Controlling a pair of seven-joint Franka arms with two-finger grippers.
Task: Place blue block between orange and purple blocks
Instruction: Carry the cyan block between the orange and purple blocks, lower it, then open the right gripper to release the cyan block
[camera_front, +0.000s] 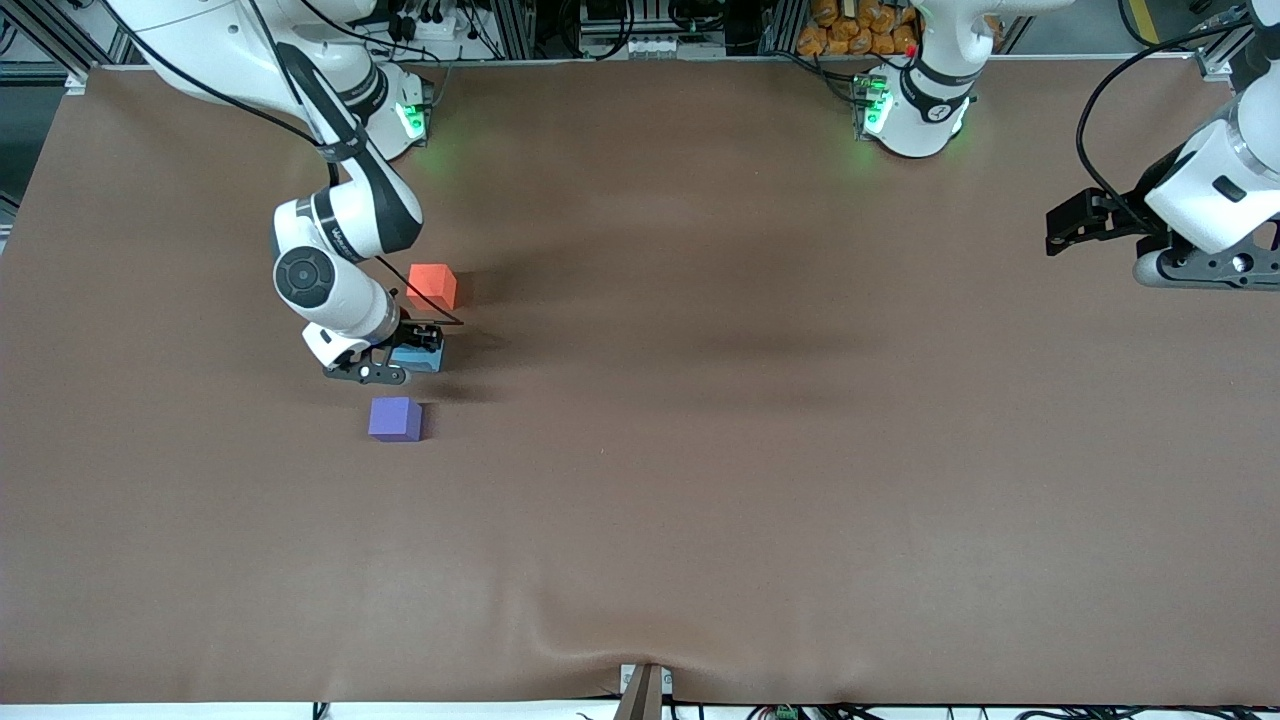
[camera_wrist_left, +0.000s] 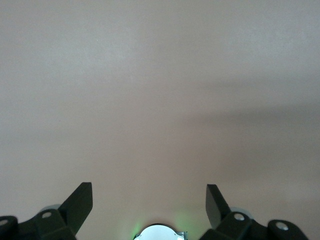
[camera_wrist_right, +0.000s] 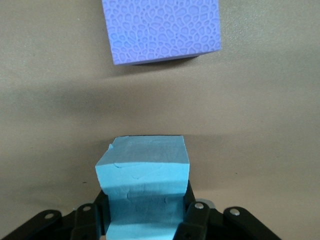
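Sitting clamped in the right gripper (camera_front: 405, 352), the light sky-blue matte cube (camera_wrist_right: 144, 185) was between the orange-red matte cube (camera_front: 433, 286) and the violet-purple matte cube (camera_front: 396, 418). Waiting over bare tabletop, the left gripper (camera_wrist_left: 149, 200) stood spread, holding nothing.

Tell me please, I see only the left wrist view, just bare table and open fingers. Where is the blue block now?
Observer: The right gripper is shut on the blue block, between the orange block and the purple block.
Operator: Is it touching the purple one?
Observer: No, the right wrist view shows bare table between them.
Operator: And my left arm?
Observer: The left gripper waits open over the table at the left arm's end, away from all three blocks.
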